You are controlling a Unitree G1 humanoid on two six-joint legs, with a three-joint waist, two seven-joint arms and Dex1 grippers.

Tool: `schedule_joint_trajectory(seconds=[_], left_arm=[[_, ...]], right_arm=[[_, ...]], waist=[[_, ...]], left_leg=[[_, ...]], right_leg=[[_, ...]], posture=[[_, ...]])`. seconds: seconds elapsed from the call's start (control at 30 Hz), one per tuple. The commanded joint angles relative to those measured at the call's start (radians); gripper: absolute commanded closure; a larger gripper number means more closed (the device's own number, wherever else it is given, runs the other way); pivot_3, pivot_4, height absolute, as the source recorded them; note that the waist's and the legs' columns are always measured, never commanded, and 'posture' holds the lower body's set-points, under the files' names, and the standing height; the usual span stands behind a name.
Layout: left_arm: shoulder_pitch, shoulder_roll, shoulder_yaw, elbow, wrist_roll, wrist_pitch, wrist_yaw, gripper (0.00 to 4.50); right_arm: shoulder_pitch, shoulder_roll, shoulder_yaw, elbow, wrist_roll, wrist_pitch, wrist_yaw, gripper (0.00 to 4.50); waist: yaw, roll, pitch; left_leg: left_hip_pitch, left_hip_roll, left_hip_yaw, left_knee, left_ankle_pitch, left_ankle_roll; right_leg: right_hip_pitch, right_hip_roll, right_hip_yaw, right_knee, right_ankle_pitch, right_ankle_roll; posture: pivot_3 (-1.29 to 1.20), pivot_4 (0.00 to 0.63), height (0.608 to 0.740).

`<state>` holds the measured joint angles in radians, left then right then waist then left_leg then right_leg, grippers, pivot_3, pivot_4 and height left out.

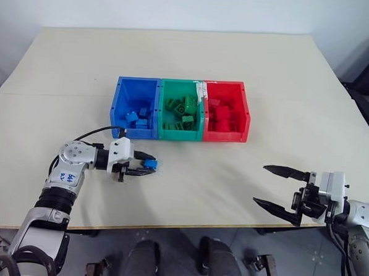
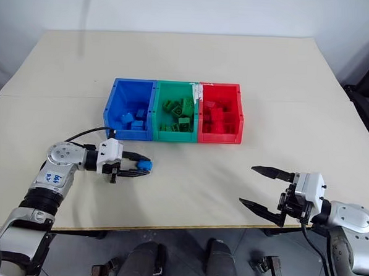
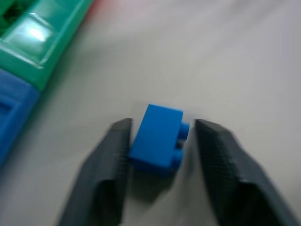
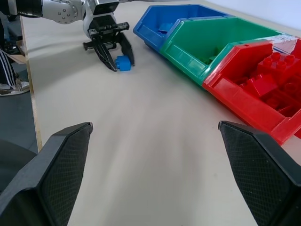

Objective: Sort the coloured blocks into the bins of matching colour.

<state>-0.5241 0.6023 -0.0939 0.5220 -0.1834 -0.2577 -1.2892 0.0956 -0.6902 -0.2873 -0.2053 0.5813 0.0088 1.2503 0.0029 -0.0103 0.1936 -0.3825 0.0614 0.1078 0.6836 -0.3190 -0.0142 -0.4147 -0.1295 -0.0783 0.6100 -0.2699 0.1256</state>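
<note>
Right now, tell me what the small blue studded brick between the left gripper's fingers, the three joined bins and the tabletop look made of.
Small blue studded brick: likely hard moulded plastic, even colour, crisp edges.
Three joined blue, green and red bins: apparently glossy plastic; highlights show on the rims.
Pale beige tabletop: smooth matt sheet, perhaps laminate or painted board; can't tell which.

Glossy plastic bins (image 1: pixel 179 136), matt table (image 1: pixel 286 88)
</note>
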Motion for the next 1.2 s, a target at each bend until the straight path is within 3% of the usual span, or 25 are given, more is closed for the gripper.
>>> schedule_joint_trajectory(seconds=[0.03, 0.17, 0.3, 0.53, 0.77, 0.9, 1.1, 1.13, 1.2], left_arm=[[0.036, 0.005, 0.041, -0.054, -0.052, 0.044, 0.005, 3.58], [0.054, -0.014, 0.155, -0.193, -0.177, 0.181, 0.11, 3.58], [-0.001, -0.023, 0.231, -0.269, -0.207, 0.343, 0.294, 3.58], [-0.212, -0.064, 0.234, -0.142, -0.086, 0.442, 0.584, 3.58], [-0.299, -0.079, 0.203, 0.007, -0.033, 0.411, 0.596, 3.58], [-0.287, -0.069, 0.21, -0.031, -0.059, 0.412, 0.546, 2.3], [-0.162, 0.042, 0.267, -0.166, -0.112, 0.388, 0.416, 0.33], [-0.119, 0.069, 0.283, -0.202, -0.13, 0.383, 0.381, 0.1], [-0.01, 0.121, 0.344, -0.297, -0.19, 0.381, 0.313, 0.1]], right_arm=[[-0.03, -0.007, -0.001, -0.013, 0.019, 0.002, -0.002, 0.0], [-0.076, 0.003, 0.024, -0.008, 0.021, 0.015, -0.008, 0.0], [-0.127, 0.024, 0.031, 0.0, 0.035, 0.04, -0.045, 0.0], [-0.224, 0.083, 0.006, 0.025, 0.053, 0.033, -0.131, 0.0], [-0.247, 0.109, 0.011, 0.01, 0.06, 0.035, -0.186, 0.0], [-0.238, 0.116, 0.023, -0.007, 0.06, 0.035, -0.194, 0.0], [-0.252, 0.102, 0.044, 0.016, 0.067, 0.041, -0.151, 0.0], [-0.26, 0.097, 0.047, 0.029, 0.066, 0.042, -0.133, 0.0], [-0.281, 0.085, 0.057, 0.063, 0.06, 0.041, -0.092, 0.0]], waist=[[-0.001, 0.0, 0.0], [-0.004, 0.0, 0.0], [-0.002, -0.001, 0.0], [0.01, -0.001, 0.0], [0.014, -0.001, 0.0], [0.018, -0.001, 0.0], [0.006, -0.001, 0.0], [-0.001, -0.001, 0.0], [-0.009, -0.001, 0.0]], left_leg=[[0.0, 0.0, 0.0, 0.0, 0.0, 0.0], [-0.001, 0.001, 0.0, 0.0, 0.0, -0.001], [-0.001, 0.001, -0.001, 0.0, 0.0, -0.001], [-0.002, -0.001, -0.001, 0.0, 0.001, -0.001], [-0.004, -0.001, 0.0, -0.001, 0.001, 0.0], [-0.004, -0.001, 0.0, -0.001, 0.001, 0.0], [-0.004, 0.001, 0.001, -0.001, 0.001, -0.001], [-0.004, 0.001, 0.001, -0.001, 0.001, -0.001], [-0.004, 0.001, 0.001, -0.002, 0.001, -0.001]], right_leg=[[0.0, 0.0, 0.0, 0.0, 0.0, 0.0], [0.0, 0.0, 0.0, 0.001, 0.0, 0.0], [0.0, 0.0, 0.0, 0.002, 0.0, 0.0], [0.0, 0.001, 0.0, 0.001, 0.001, 0.002], [-0.001, 0.002, 0.0, -0.002, 0.001, 0.002], [-0.001, 0.002, 0.0, -0.003, 0.001, 0.002], [-0.001, 0.003, 0.0, -0.003, 0.001, 0.002], [-0.001, 0.003, 0.0, -0.003, 0.001, 0.002], [-0.002, 0.003, 0.0, -0.003, 0.001, 0.001]], posture=[[0.0, 0.15, 0.74], [0.0, 0.15, 0.74], [0.0, 0.15, 0.74], [0.0, 0.15, 0.74], [0.0, 0.15, 0.74], [0.0, 0.15, 0.74], [0.0, 0.15, 0.74], [0.0, 0.15, 0.74], [0.0, 0.15, 0.74]])
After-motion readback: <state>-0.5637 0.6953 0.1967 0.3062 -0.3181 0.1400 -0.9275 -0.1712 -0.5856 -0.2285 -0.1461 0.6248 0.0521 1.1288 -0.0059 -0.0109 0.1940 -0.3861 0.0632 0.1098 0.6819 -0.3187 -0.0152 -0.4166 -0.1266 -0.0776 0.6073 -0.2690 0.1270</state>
